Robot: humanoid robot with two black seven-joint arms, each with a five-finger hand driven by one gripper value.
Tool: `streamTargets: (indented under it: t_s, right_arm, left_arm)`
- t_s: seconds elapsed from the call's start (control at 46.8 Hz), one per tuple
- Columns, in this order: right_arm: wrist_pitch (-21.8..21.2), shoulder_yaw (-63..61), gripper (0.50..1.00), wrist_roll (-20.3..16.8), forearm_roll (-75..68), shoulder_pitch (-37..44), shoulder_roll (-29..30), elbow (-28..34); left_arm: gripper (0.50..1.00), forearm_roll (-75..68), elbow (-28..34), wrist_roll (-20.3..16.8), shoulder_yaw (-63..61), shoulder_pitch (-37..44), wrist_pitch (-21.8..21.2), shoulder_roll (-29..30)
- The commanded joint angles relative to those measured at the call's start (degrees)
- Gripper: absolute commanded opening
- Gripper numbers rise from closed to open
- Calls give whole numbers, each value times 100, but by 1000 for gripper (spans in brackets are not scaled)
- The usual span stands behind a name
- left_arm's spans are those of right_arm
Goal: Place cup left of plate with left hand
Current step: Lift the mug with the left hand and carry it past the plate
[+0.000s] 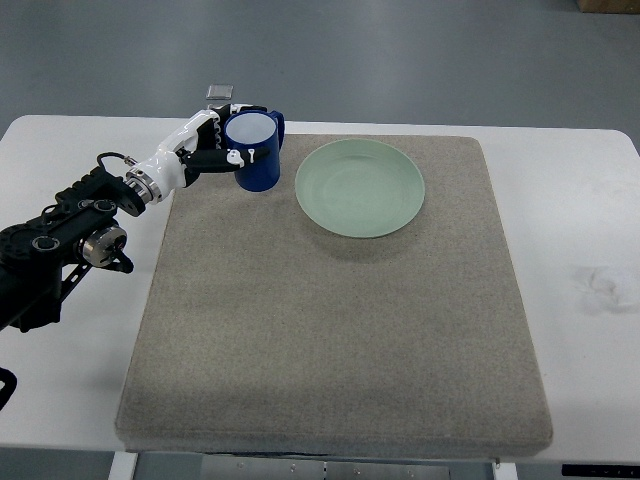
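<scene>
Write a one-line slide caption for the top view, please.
Left hand grips a blue cup at the grey mat's far edge, left of the green plate.

One cup (pixel 256 150), one plate (pixel 360 187), one mat (pixel 330 330), one counter (pixel 585 200), and one robot hand (pixel 205 145) are visible.

A white desk (pixel 570 190) carries a large grey felt mat (pixel 330 340) that covers most of its middle. On the mat, toward its far edge, lies a pale green plate (pixel 360 187), and just left of it a robot hand holds a blue cup (pixel 255 152). The desk's bare right side shows a faint smudge (pixel 603 285).
</scene>
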State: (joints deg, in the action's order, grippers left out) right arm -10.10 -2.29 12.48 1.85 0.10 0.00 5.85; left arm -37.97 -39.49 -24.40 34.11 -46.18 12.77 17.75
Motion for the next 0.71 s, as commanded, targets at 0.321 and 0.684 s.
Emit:
streamTargets:
  t_s: [0.321, 0.684]
  right_arm:
    - [-1, 0, 932, -9, 0, -1, 0, 4]
    - [-1, 0, 932, -9, 0, -1, 0, -5]
  left_arm:
    - [649, 97, 117, -91, -19, 144, -600, -70]
    - [750, 132, 125, -91, -71, 179, -864, -79]
